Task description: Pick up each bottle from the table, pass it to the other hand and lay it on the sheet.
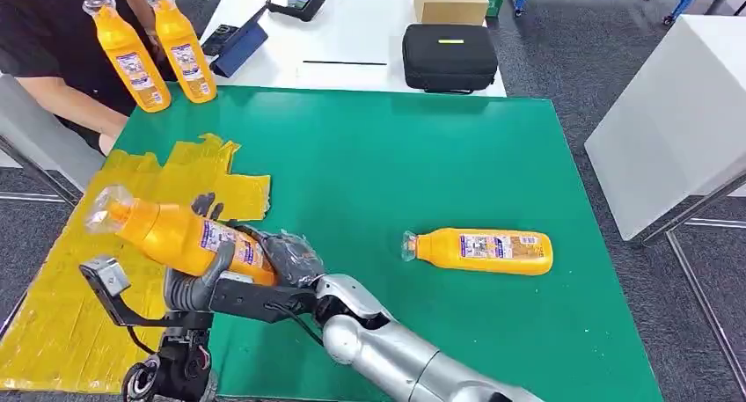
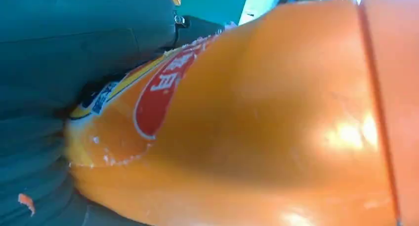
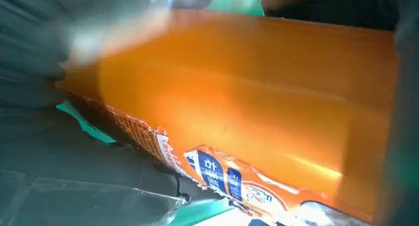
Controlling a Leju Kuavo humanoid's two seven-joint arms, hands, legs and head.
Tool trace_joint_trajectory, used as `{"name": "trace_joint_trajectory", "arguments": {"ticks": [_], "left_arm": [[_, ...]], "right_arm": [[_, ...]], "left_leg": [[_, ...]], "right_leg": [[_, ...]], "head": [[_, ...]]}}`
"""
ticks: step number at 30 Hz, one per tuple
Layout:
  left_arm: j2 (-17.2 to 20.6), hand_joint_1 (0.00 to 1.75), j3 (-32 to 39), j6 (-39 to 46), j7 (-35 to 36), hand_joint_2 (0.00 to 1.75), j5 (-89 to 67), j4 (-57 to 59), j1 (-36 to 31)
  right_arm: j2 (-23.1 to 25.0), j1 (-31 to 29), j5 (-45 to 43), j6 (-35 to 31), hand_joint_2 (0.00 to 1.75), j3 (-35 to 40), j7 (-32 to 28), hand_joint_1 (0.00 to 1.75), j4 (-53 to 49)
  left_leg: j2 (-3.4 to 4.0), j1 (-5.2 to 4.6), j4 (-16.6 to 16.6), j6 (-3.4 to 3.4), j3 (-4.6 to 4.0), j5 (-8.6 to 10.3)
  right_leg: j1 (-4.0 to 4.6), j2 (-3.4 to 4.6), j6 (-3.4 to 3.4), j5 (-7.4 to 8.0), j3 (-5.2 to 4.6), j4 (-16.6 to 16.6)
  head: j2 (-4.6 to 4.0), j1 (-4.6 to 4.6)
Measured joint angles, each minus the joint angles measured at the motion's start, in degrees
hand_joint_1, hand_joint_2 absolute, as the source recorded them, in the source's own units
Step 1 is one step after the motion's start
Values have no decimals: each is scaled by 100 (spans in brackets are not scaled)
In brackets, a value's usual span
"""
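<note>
Handover in progress, lower left of the head view. Orange bottle (image 1: pixel 180 237) is held off the table, lying nearly level, clear cap pointing to the upper left, hanging over the right-hand part of the yellow sheet (image 1: pixel 53 314).

My right hand (image 1: pixel 286 257) is wrapped around the base end, dark fingers over the label. My left hand (image 1: pixel 201 283) comes up from below with its thumb pressed against the bottle's belly; both wrist views show glossy orange plastic hard against grey fingers, so I judge both hands are gripping it.

Handling, as I judge it: rigid plastic, smooth and shiny, likely slick where there is no label. Looks full, so moderately heavy, the weight running along the body rather than the narrow neck. Best hold is mid-body around the label, not the cap end, which tapers.

Second bottle (image 1: pixel 482 250) lies on its side on the green table (image 1: pixel 422 156), right of centre, cap toward my hands. Two more bottles (image 1: pixel 157 48) stand upright at the upper left corner, beside a person's arm (image 1: pixel 66 103).

Risk: letting go with the right before the left has a full wrap.
</note>
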Motion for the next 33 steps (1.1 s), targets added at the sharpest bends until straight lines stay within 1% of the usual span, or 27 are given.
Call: {"name": "trace_joint_trajectory", "arguments": {"ticks": [8,18,19,20,21,24,27,30,33], "left_arm": [[66,175,2,11,-55,175,55,7,-22],[74,175,-2,9,-52,175,52,7,-34],[74,175,-2,9,-52,175,50,7,-34],[74,175,-2,9,-52,175,46,7,-34],[72,175,0,9,-52,175,26,7,-30],[70,175,4,35,-70,175,-136,-15,-11],[68,175,19,261,-239,175,-788,-92,18],[68,175,155,678,-387,175,-1967,-265,11],[77,175,280,982,-214,175,-3453,-387,-31]], "right_arm": [[-31,-159,-487,-216,175,360,-72,175,155],[-81,-131,-551,-347,175,415,-118,175,155],[-81,-127,-548,-361,175,415,-118,17,155],[-83,-113,-531,-382,175,413,-114,0,146],[-94,-87,-493,-411,0,409,-109,0,138],[-157,66,-216,-529,0,338,-98,0,11],[-346,288,86,-575,0,176,-138,0,-292],[-676,677,348,-483,0,-289,-170,0,-1000],[-1080,1173,737,-74,0,-1039,-61,0,-2176]], "left_leg": [[9,0,0,0,0,0],[14,0,0,0,0,0],[15,0,0,0,0,0],[15,0,0,0,1,0],[15,0,0,0,0,0],[14,0,0,0,0,0],[12,0,0,0,-2,0],[-5,-2,1,0,-7,0],[-13,-4,1,1,-7,0]], "right_leg": [[0,2,0,0,-3,0],[0,4,0,0,-3,0],[0,4,0,0,-3,0],[0,4,0,0,-3,0],[0,4,0,0,-3,0],[0,4,0,0,-3,0],[0,3,0,0,-1,0],[-1,-7,0,0,0,-1],[-3,-18,1,0,2,-3]], "head": [[0,0],[0,0],[0,0],[0,0],[0,0],[0,0],[0,2],[0,0],[0,2]]}}
